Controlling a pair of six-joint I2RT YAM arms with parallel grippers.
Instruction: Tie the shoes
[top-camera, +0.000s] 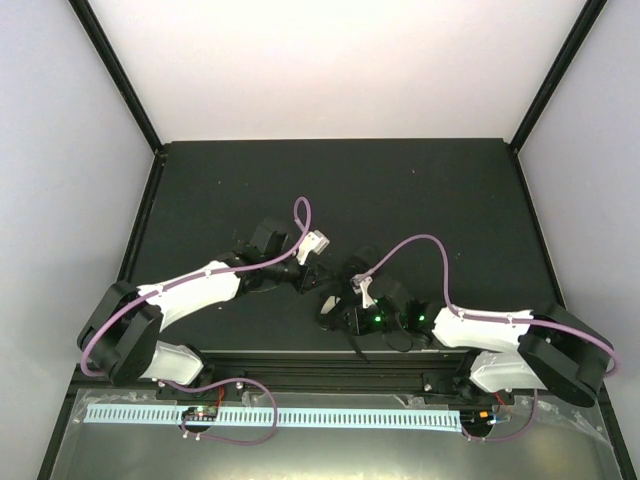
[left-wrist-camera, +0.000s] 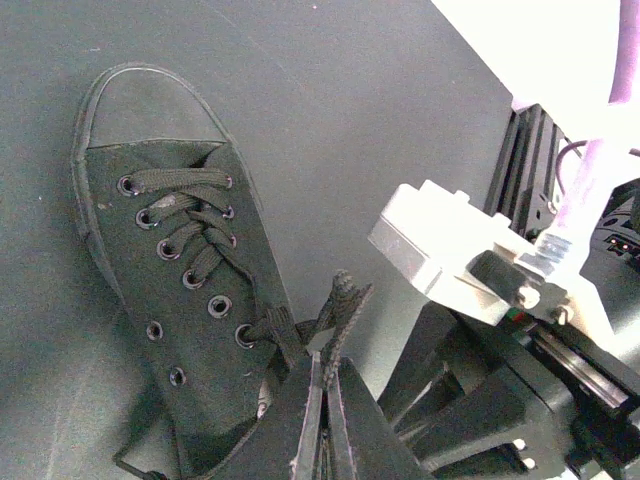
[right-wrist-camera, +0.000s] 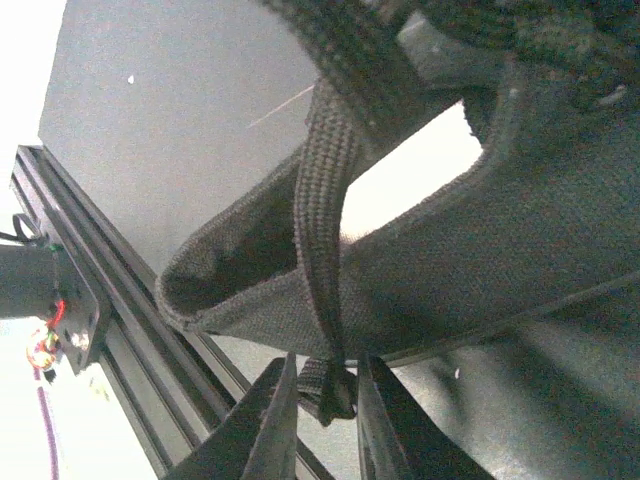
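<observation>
Black canvas low shoe (left-wrist-camera: 170, 300) on dark counter (left-wrist-camera: 350, 120); near its collar, left claw (left-wrist-camera: 325, 372) and right claw (right-wrist-camera: 327, 372) each pinch black lace (left-wrist-camera: 345, 295).

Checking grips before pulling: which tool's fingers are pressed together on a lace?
Both tools: the left tool's fingers meet on the lace, and the right tool's fingers pinch lace too.
</observation>
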